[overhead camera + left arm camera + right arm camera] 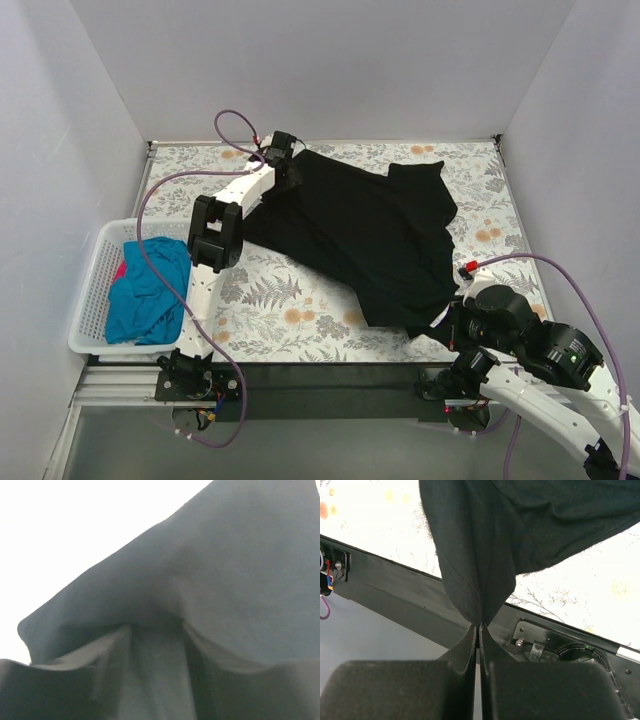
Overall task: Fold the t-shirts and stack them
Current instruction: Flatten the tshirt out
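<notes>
Left claw (282, 150): arm (235, 195) stretched to upper left; opening cannot tell.
Right claw (480, 626): lower right, pinching black tee (370, 235).
Tees: two, second a teal tee (150, 290).

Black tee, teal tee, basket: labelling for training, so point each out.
black tee (370, 240), top view, middle of cloth
teal tee (150, 295), top view, crumpled middle
basket (88, 290), top view, left wall

Nothing can be read in any view: no word, brand, number or sign. The black t-shirt (370, 240) shows only plain cloth. A small white patch (441, 317) at its near right hem, seen from the top camera, is too small to tell whether it bears lettering. The bench (290, 300) carries a fern-and-flower pattern only.
</notes>
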You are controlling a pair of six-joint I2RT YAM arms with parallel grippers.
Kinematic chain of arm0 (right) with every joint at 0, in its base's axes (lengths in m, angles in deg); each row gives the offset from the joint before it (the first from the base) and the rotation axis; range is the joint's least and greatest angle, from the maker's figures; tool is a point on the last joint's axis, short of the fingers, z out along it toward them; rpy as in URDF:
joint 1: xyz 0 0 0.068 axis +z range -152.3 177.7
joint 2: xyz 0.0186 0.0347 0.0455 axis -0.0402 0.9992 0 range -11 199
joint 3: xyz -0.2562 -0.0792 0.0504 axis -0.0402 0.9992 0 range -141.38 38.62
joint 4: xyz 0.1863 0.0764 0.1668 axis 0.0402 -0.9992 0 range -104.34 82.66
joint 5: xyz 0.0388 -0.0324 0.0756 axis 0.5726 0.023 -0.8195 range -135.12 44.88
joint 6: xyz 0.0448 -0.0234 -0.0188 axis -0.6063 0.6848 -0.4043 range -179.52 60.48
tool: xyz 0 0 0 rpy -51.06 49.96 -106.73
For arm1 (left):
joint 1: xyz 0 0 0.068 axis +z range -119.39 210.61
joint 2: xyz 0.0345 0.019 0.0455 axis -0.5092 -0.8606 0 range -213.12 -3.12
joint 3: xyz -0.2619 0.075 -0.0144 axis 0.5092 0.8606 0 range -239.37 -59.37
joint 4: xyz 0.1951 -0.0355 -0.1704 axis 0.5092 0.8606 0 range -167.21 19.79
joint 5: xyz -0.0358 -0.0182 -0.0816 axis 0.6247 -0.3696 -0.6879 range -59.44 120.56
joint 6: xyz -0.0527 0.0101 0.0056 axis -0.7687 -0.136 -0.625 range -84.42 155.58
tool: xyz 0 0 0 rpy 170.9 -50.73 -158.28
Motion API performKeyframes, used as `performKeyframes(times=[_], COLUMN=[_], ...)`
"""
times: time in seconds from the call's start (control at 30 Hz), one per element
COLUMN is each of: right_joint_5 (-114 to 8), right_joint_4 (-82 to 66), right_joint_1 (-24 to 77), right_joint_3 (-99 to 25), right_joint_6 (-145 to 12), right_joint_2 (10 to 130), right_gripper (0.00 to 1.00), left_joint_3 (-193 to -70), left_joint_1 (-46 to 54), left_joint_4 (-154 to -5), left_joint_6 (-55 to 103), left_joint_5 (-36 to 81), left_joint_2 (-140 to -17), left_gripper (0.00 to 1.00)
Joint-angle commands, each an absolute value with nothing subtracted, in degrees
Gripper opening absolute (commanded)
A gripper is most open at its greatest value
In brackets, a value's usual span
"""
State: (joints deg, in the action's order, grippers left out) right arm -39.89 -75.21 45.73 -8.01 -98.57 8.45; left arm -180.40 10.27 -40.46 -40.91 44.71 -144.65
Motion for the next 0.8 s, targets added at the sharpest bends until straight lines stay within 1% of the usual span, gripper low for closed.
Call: performKeyframes(times=[0.0, 0.07, 0.1, 0.17, 0.2, 0.23, 0.33, 0.37, 0.43, 0.5, 0.57, 0.67, 0.77], right_joint_5=[-39.67, -39.41, -39.15, -39.14, -39.23, -39.23, -39.15, -38.97, -38.88, -39.06, -39.41, -40.02, -40.73], right_joint_4=[-76.07, -75.98, -75.98, -75.89, -75.8, -75.72, -75.45, -75.28, -75.01, -74.58, -74.05, -72.91, -72.11], right_joint_1=[45.86, 45.86, 45.86, 45.86, 45.86, 45.86, 45.86, 45.86, 45.86, 45.86, 45.86, 45.86, 45.86], right_joint_3=[-8.49, -8.23, -7.79, -7.44, -7.17, -7.17, -7.78, -7.96, -8.22, -8.05, -7.52, -6.47, -5.85], right_joint_6=[-99.16, -99.07, -99.07, -98.72, -98.63, -98.28, -97.75, -97.4, -97.31, -96.96, -96.61, -95.99, -95.55], right_joint_2=[9.04, 8.78, 8.87, 8.95, 9.56, 9.74, 10.8, 10.97, 11.24, 11.41, 11.5, 11.59, 11.5], right_gripper=[0.01, 0.01, 0.01, 0.01, 0.01, 0.01, 0.01, 0.01, 0.01, 0.01, 0.01, 0.01, 0.01], left_joint_3=[-175.51, -171.63, -167.78, -163.37, -159.95, -158.61, -154.66, -153.95, -152.46, -149.47, -147.27, -147.08, -148.05], left_joint_1=[11.27, 11.36, 11.36, 11.01, 10.75, 10.4, 8.2, 7.07, 6.01, 4.51, 3.72, 3.37, 3.1], left_joint_4=[-42.56, -44.24, -45.21, -46.44, -46.97, -46.98, -44.44, -41.38, -38.64, -35.66, -33.98, -30.99, -28.78], left_joint_6=[-40.79, -41.06, -41.14, -41.15, -40.97, -40.45, -41.14, -42.62, -43.95, -45.18, -46.06, -47.12, -47.39], left_joint_5=[39.61, 40.75, 42.32, 43.74, 45.22, 46.46, 51.89, 53.31, 56.04, 59.21, 60.52, 61.67, 64.39], left_joint_2=[-142.72, -138.49, -133.77, -128.65, -124.1, -121.97, -115.72, -113.88, -112.29, -110.62, -110.26, -111.48, -113.59], left_gripper=[0.49, 0.55, 0.6, 0.64, 0.66, 0.67, 0.67, 0.67, 0.67, 0.64, 0.61, 0.56, 0.54])
